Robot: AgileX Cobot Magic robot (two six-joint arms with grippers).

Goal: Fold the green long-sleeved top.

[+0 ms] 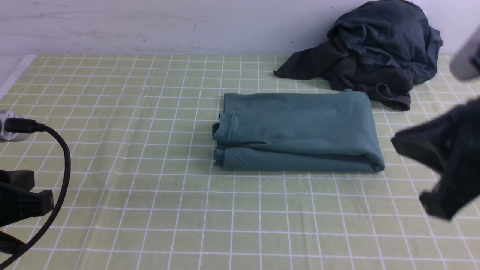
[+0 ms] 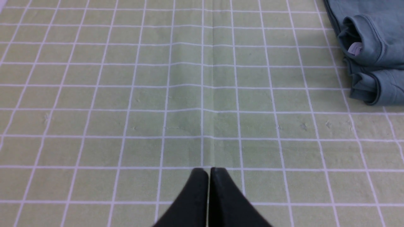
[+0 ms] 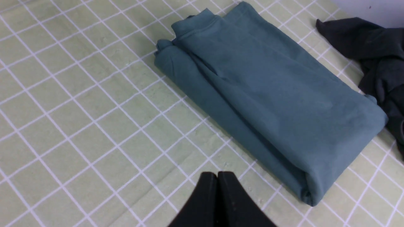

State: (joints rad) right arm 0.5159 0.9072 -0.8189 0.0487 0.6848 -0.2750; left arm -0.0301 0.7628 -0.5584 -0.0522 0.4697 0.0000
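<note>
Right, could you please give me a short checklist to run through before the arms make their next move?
1. Top folded into a compact rectangle: ok.
2. No sleeve trailing out of the fold: ok.
3. Left gripper shut, empty, off the top: ok.
4. Right gripper shut, empty, off the top: ok.
5. Dark clothes apart from the top: cannot tell; they come right up to its far right corner.

The right arm (image 1: 446, 157) is blurry and cut off at the side; the left arm (image 1: 20, 202) is cut off too. From the left wrist only a corner of the green top (image 2: 372, 47) shows, and its label (image 2: 355, 48) is too small to read.
</note>
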